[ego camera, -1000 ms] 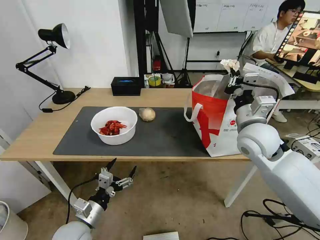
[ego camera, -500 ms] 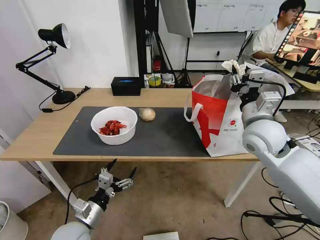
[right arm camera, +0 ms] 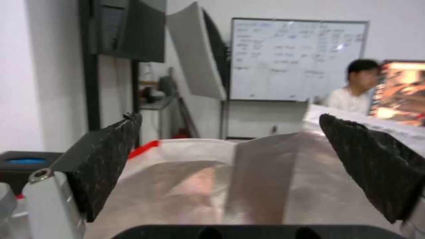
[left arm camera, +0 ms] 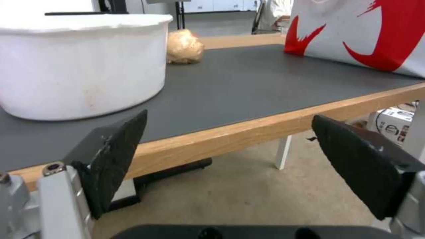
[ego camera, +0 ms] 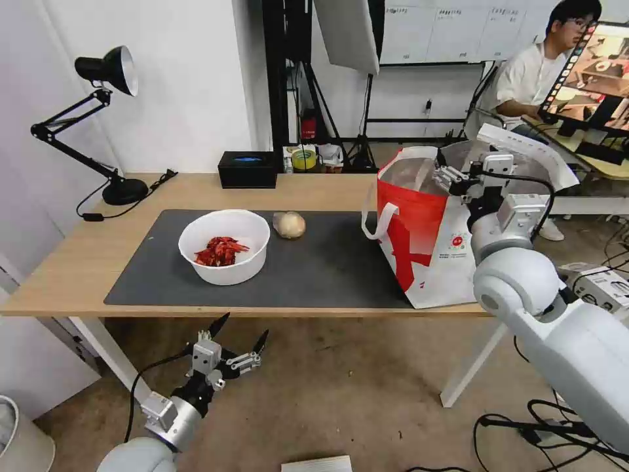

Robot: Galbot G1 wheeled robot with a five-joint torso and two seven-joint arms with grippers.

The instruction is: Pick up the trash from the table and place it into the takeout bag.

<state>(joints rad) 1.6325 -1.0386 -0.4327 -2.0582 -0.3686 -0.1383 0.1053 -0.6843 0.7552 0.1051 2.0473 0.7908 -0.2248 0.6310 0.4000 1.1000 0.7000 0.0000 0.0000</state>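
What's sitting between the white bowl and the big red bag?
On the dark mat, the beige lump lies between the white bowl and the takeout bag, nearer the bowl. The head view shows it; otherwise that stretch is bare.

Right gripper over takeout bag mouth; bowl and lump to its left, on mat.

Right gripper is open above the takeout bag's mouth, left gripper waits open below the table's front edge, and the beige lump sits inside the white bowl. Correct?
Not quite. The beige lump lies on the dark mat beside the white bowl, not inside it, as the head view shows. The rest holds: right gripper open above the takeout bag, left gripper open below the table edge.
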